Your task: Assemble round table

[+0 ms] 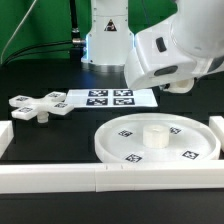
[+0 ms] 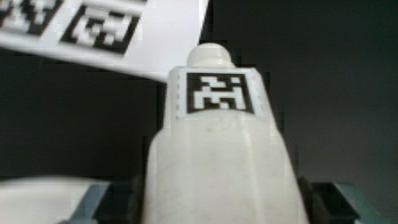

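The wrist view shows my gripper (image 2: 217,208) shut on a white post (image 2: 219,150). The post tapers to a blunt tip and carries a black-white tag (image 2: 222,92); a dark finger shows on each side of it. In the exterior view my gripper (image 1: 181,86) hangs above the far right of the table, and the post sticks out just below the arm's white body. The large round rimmed disc (image 1: 112,150) lies at the front right with a short raised hub (image 1: 155,133) at its centre. On the exterior view's left rests the cross-shaped piece (image 1: 40,106).
The marker board (image 1: 110,98) lies at mid-table behind the disc and also shows past the post's tip (image 2: 151,40). White border rails run along the front (image 1: 100,178), the left (image 1: 5,135) and the right (image 1: 217,130). The robot's base (image 1: 107,35) stands at the back.
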You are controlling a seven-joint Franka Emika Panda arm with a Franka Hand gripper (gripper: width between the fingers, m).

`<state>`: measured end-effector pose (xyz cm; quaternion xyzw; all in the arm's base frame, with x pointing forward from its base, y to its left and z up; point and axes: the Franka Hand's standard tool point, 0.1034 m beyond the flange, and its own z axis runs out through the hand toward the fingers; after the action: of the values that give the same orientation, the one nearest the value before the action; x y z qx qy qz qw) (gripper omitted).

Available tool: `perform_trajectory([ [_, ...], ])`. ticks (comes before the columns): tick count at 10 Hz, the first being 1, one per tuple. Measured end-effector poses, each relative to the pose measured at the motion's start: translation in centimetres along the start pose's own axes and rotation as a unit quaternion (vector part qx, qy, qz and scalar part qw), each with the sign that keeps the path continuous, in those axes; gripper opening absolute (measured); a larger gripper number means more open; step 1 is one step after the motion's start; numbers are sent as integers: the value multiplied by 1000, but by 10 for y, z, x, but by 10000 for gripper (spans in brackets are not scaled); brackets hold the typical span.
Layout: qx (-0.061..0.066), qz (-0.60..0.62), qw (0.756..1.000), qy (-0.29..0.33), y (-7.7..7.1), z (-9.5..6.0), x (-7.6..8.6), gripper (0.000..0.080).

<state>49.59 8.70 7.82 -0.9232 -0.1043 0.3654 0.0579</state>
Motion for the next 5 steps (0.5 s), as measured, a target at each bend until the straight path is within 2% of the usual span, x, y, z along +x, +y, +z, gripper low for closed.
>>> perform_trajectory([
  [2, -5, 3, 998, 64, 6, -27, -5, 407],
  [3, -5, 8, 997, 71, 8, -33, -8, 407],
  [4, -12, 8, 993, 121, 10, -38, 3, 407],
  [5, -19, 9, 987, 158, 12, -39, 3, 409],
])
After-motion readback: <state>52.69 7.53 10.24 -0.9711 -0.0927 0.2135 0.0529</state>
